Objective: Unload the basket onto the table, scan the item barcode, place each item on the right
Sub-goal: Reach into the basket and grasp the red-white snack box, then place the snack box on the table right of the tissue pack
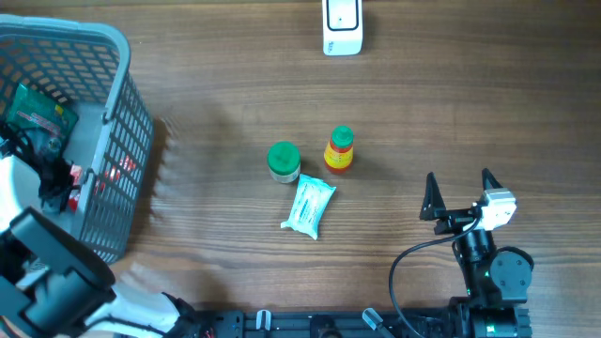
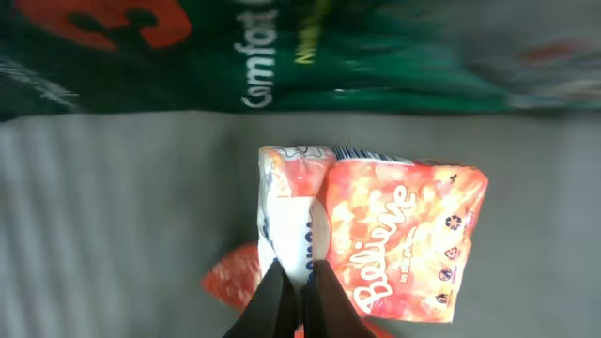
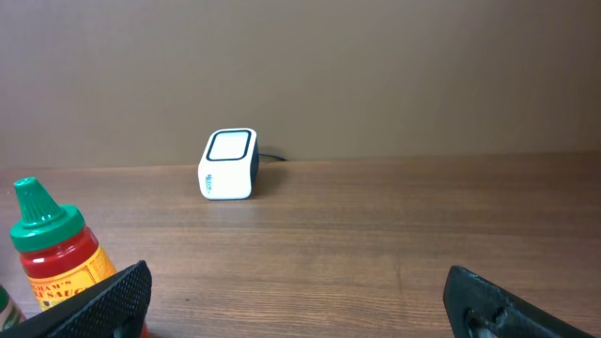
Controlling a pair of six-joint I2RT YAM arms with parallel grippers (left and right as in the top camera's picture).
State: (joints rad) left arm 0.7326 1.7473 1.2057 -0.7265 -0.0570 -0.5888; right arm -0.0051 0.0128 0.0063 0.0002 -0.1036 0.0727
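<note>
Inside the grey basket [image 1: 130,113] at the left of the worktop [image 1: 451,103], the left fingers [image 2: 300,299] are pressed together on the white end seam of an orange "Believe" snack packet [image 2: 404,235], which lies on the basket floor below a green bag [image 2: 282,56]. The right fingers [image 1: 430,199] stand spread wide and empty over the worktop's right side, facing the white scanner [image 3: 229,164] at the far edge. A sauce bottle [image 1: 339,150], a green-lidded jar [image 1: 284,161] and a white-and-blue pouch [image 1: 310,207] sit mid-worktop.

The hold looks thin: only an edge of crinkly film is caught, so the packet could slide free or swing and twist as it is lifted. It may also snag on the basket's tall wall on the way out, or drag along the red wrapper [image 2: 230,277] tucked beneath it. Only part of a barcode shows at the packet's top edge, so the packet may reach the scanner turned the wrong way.
</note>
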